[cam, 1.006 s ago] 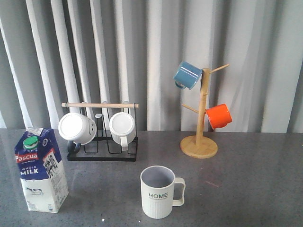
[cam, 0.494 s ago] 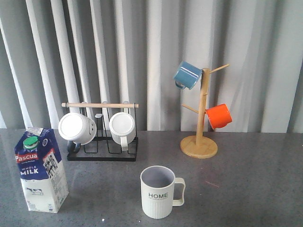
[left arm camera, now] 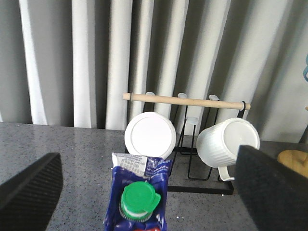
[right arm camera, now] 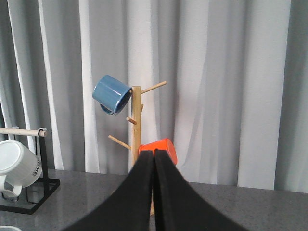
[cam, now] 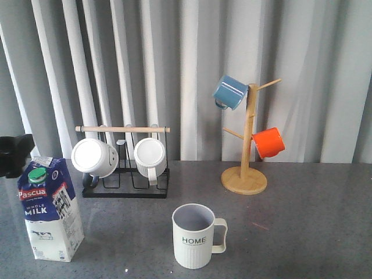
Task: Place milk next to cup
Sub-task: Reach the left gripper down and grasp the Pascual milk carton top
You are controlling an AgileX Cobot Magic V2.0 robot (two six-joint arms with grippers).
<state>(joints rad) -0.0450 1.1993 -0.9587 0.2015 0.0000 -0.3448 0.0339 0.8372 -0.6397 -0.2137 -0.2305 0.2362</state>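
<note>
The left gripper (left arm camera: 144, 187) is hanging with its two dark fingers (left arm camera: 30, 190) spread wide, one to each side of the milk carton (left arm camera: 139, 195) and clear of it, with nothing between them but the carton's green cap (left arm camera: 139, 198) and folded top. In the front view only a dark piece of this gripper (cam: 13, 154) is showing at the edge, just above and to the left of the carton (cam: 50, 208). The right gripper (right arm camera: 154, 192) is sitting with its fingers pressed together, no gap between them, gripping nothing.

The milk carton is standing upright on the grey table (cam: 302, 226), its red label and "MILK" print facing forward. The cup (cam: 197, 235), ribbed and off-white with "HOME" on it, is standing upright well to the right of the carton, its handle turned away from the carton. Behind the carton and slightly to its right, a black wire rack (cam: 125, 174) with a wooden bar is holding two white mugs (cam: 95, 157) on their sides. Farther to the right of the carton, beyond the cup, a wooden mug tree (cam: 247, 151) is carrying a blue mug (cam: 230, 92) high up and an orange mug (cam: 269, 142) lower down. Grey curtains (cam: 186, 70) are hanging behind everything.
</note>
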